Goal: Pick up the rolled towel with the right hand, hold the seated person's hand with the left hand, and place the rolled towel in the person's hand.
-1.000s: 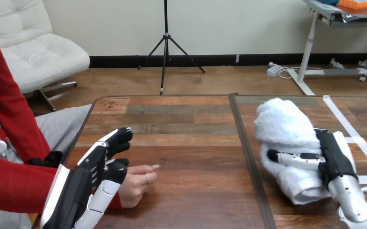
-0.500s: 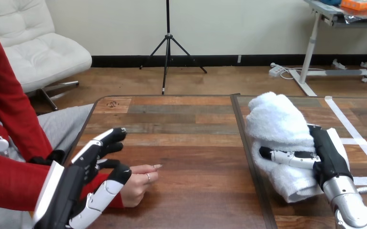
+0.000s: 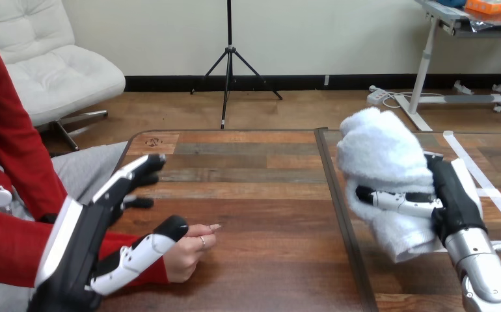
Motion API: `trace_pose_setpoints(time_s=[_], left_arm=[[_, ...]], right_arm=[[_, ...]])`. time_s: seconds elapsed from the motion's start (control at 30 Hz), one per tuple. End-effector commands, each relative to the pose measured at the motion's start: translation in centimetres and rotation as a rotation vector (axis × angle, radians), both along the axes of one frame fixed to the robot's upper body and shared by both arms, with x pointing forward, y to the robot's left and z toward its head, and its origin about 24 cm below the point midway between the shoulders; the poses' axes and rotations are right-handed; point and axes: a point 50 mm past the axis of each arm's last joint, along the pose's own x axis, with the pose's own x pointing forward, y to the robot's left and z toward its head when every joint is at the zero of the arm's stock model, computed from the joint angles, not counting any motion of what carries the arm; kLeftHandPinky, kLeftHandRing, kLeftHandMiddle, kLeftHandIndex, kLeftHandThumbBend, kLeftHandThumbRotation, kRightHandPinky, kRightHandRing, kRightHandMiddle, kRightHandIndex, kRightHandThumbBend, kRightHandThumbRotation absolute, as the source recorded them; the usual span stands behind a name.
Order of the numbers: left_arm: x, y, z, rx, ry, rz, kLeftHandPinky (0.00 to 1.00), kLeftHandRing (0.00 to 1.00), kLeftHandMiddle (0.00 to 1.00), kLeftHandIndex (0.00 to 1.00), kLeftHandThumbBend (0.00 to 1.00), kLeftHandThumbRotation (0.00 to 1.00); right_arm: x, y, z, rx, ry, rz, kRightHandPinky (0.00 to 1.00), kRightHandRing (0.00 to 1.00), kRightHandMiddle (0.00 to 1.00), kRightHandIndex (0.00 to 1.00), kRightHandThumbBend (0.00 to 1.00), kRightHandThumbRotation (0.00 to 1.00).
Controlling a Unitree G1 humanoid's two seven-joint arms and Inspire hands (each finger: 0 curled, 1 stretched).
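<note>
The right hand (image 3: 455,203) gripped the rolled towel (image 3: 381,156) for delivery, while the left hand (image 3: 95,224), spread wide, waited beside the person's hand (image 3: 186,252), seemingly to take it.

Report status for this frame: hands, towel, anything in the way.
Right hand shut on rolled towel, right side of table. Left hand open over person's hand, thumb clear of it, no grasp. Nothing lies between towel and person's hand.

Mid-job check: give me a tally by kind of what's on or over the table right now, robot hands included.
robot hands: 2, the left robot hand and the right robot hand
rolled towel: 1
person's hand: 1
Total: 4
</note>
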Motion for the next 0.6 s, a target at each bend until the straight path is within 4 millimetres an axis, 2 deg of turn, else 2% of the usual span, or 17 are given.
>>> trace_pose_setpoints(time_s=[0.0, 0.2, 0.57], left_arm=[[1.4, 0.1, 2.1, 0.083, -0.100, -0.004, 0.75, 0.87, 0.88, 0.87, 0.90, 0.78], [2.1, 0.3, 2.5, 0.187, -0.121, 0.010, 0.76, 0.88, 0.89, 0.88, 0.95, 0.79], [3.3, 0.5, 2.9, 0.315, -0.142, 0.021, 0.77, 0.89, 0.90, 0.89, 0.97, 0.76]], right_arm=[[1.3, 0.0, 3.0, 0.018, -0.123, 0.007, 0.28, 0.33, 0.39, 0.42, 0.85, 0.00], [1.3, 0.2, 3.1, -0.002, -0.125, 0.016, 0.28, 0.33, 0.39, 0.42, 0.85, 0.00], [1.3, 0.5, 3.2, 0.009, -0.125, 0.021, 0.27, 0.32, 0.39, 0.42, 0.86, 0.00]])
